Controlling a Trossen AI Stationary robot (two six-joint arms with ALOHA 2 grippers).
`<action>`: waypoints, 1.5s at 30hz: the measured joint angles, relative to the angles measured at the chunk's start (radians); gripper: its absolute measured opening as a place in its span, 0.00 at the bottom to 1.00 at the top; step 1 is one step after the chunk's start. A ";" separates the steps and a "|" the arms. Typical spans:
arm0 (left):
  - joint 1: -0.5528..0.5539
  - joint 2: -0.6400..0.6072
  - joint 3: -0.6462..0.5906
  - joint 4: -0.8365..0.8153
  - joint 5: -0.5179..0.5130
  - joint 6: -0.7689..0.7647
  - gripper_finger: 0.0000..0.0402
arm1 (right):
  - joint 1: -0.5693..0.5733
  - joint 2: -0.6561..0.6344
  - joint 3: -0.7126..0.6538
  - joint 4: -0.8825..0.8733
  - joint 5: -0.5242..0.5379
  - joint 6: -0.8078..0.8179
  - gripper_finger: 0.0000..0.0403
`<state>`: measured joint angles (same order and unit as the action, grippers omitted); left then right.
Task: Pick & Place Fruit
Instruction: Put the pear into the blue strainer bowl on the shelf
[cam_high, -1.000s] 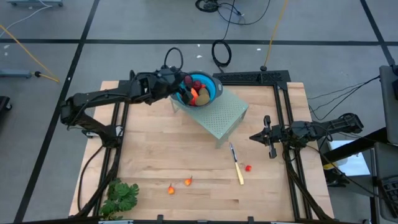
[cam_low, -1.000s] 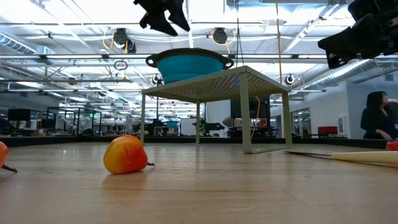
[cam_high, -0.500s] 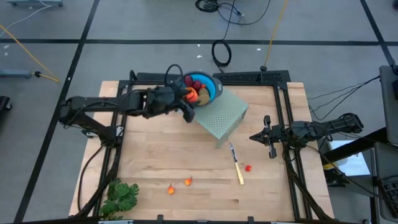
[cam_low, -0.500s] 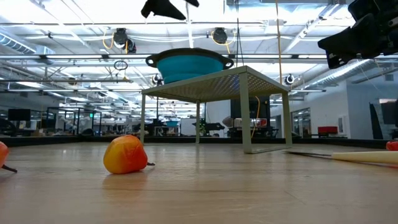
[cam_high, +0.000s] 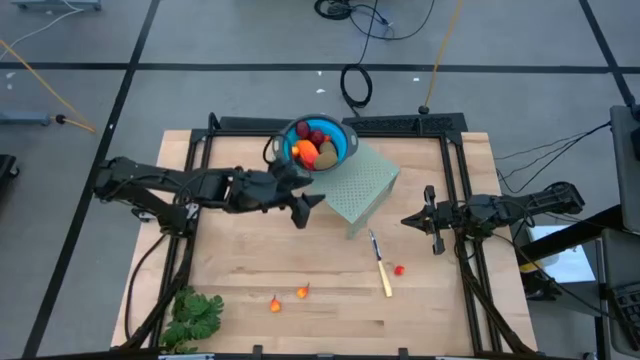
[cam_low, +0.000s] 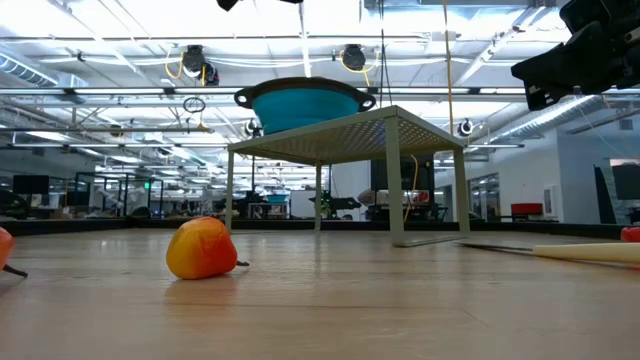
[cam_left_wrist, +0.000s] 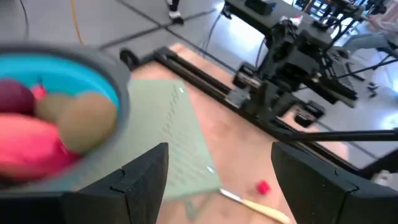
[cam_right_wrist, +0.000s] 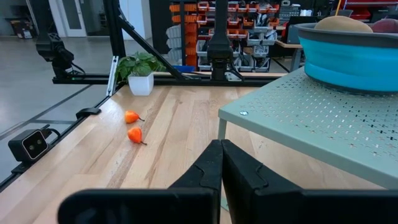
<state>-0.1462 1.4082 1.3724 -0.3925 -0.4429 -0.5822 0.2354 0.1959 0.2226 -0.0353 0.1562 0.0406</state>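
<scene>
My left pincer (cam_high: 309, 207) hangs wide and empty beside the bowl (cam_high: 343, 139); next I fetch fruit bits (cam_high: 288, 298) off the desk.

Fruit (cam_high: 316, 146) heaped in bowl; three bits on table.

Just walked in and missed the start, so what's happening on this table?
A two-armed robot is collecting toy fruit into a blue bowl on a small green stand. The bowl already holds several pieces. The left gripper is open and empty, over the table beside the stand. The right gripper waits shut at the right side. Three small orange-red bits lie on the table, with a knife and a leafy bunch.
</scene>
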 joint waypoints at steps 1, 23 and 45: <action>-0.011 0.000 0.000 -0.014 0.001 -0.032 0.70 | 0.000 0.000 0.000 0.000 0.000 0.000 0.00; -0.226 0.047 0.000 -0.226 0.217 -0.630 0.70 | 0.000 0.000 0.000 0.000 0.000 0.000 0.00; -0.381 0.243 0.000 -0.376 0.400 -1.116 0.70 | 0.000 0.000 0.000 -0.002 -0.001 0.000 0.00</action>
<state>-0.5270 1.6507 1.3724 -0.7682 -0.0430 -1.6987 0.2354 0.1955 0.2226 -0.0373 0.1556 0.0406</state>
